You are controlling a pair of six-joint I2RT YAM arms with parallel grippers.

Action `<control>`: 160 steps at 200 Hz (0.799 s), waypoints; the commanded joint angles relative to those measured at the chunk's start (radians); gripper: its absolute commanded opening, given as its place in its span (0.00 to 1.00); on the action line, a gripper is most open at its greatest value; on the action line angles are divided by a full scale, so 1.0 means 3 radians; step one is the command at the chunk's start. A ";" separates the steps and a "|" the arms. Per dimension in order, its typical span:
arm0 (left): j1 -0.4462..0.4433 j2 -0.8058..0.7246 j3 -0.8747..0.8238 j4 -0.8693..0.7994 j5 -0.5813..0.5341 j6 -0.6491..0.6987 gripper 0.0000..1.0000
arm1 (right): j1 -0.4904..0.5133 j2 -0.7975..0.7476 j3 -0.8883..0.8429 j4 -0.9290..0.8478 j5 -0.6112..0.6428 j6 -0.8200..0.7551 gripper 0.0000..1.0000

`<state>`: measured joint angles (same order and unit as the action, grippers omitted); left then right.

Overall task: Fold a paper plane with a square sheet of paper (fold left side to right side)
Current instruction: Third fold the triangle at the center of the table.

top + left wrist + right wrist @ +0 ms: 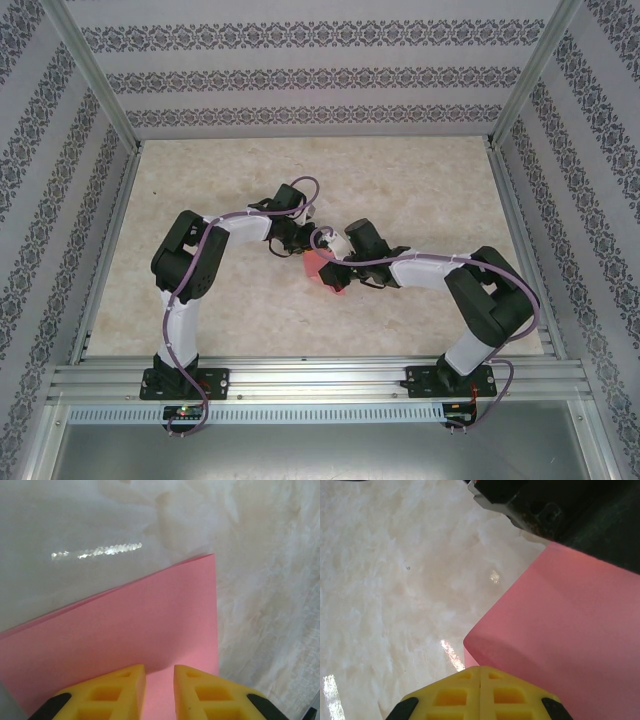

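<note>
Paper (322,266), pink, lies near the middle of the table (230,170), where the two arms meet. From above most of it is covered by the wrists, and its outline cannot be made out.

In the left wrist view the sheet is cut off at the left and bottom edges. Two layers are seen along its far edge, so it is folded over. The left claw (160,674) is slightly parted over it, with a narrow gap seen between the yellow fingers (112,695). Whether the tips touch the paper cannot be told.

In the right wrist view the paper is cut off at the right and bottom, and its far part is hidden behind the black body of the left arm (560,510). A rounded fold is turned towards the right claw (480,672), whose fingers are pressed together just beside it. Whether an edge is pinched between them cannot be told.

The table is pale, marbled and glossy, and streaks of light are reflected in it. It is enclosed on three sides by walls (300,70) papered in grey patterned bands and framed by aluminium posts (95,75). Both bases are carried on a metal rail (320,375) at the near edge, and purple cables (245,217) are run along the arms.
</note>
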<state>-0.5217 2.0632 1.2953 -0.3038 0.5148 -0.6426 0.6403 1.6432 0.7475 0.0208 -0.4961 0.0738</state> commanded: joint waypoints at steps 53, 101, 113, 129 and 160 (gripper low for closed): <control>-0.0081 0.0189 -0.0069 -0.0207 -0.0149 0.0092 0.24 | -0.0151 0.0158 0.0217 -0.0135 -0.0084 0.0027 0.00; -0.0082 0.0189 -0.0082 -0.0199 -0.0147 0.0092 0.23 | -0.0232 0.0223 0.0240 -0.0142 -0.0032 0.0059 0.00; -0.0083 0.0189 -0.0084 -0.0201 -0.0146 0.0092 0.23 | -0.0241 0.0249 0.0253 -0.0146 -0.0041 0.0066 0.00; -0.0081 0.0186 -0.0089 -0.0194 -0.0146 0.0097 0.23 | -0.0248 0.0290 0.0259 -0.0147 -0.0027 0.0070 0.00; -0.0082 0.0190 -0.0098 -0.0184 -0.0140 0.0093 0.23 | -0.0282 0.0321 0.0231 -0.0078 0.0079 0.0102 0.00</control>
<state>-0.5251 2.0632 1.2953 -0.3038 0.5106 -0.6353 0.5690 1.7287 0.8036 -0.0238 -0.4976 0.0868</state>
